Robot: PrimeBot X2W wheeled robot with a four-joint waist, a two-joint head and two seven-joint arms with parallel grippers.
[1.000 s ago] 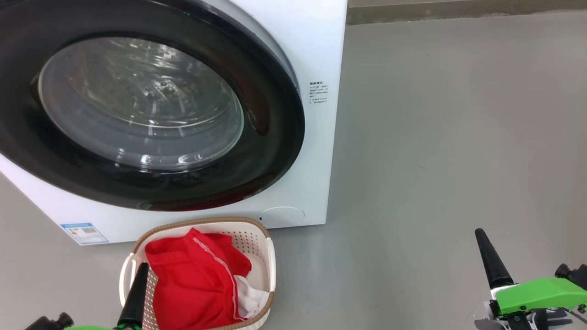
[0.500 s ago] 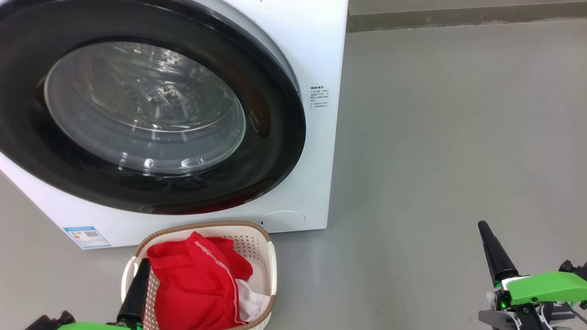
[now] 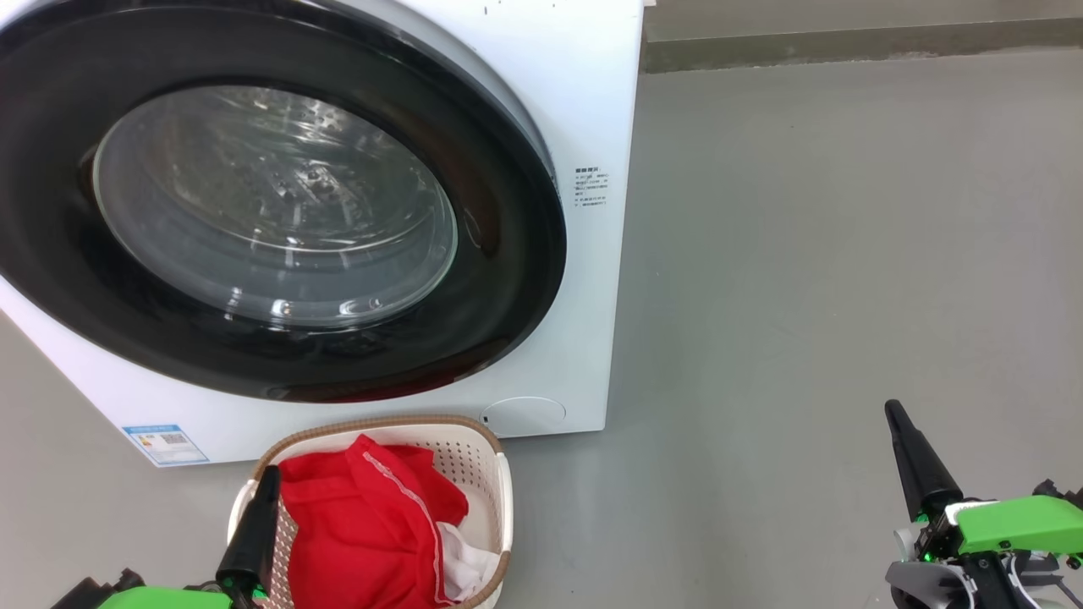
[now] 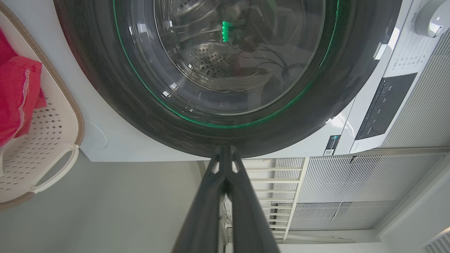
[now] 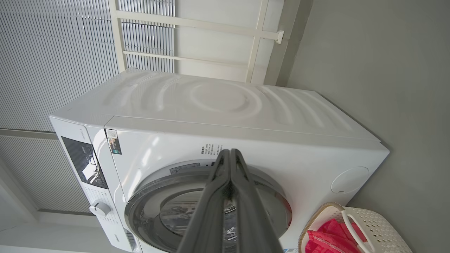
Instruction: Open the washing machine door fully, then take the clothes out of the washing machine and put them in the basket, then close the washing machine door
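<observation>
Both the left claw (image 3: pixel 261 507) and the right claw (image 3: pixel 904 440) are pinched shut and empty, and the washing machine door (image 3: pixel 271 203) looks closed.

The red-and-white clothes (image 3: pixel 364 524) lie heaped in the cream basket (image 3: pixel 501 495), which stands on the floor (image 3: pixel 804 254) just in front of the washing machine (image 3: pixel 592 85), below the door. The left claw hangs at the basket's left side, and the right claw is well apart over bare floor. The door's black rim lies flat against the front, but the latch is hidden, so it may only be resting there. If so, it could swing out over the basket. A careless lift of the left claw could also catch the basket or the cloth and tip the load out.
</observation>
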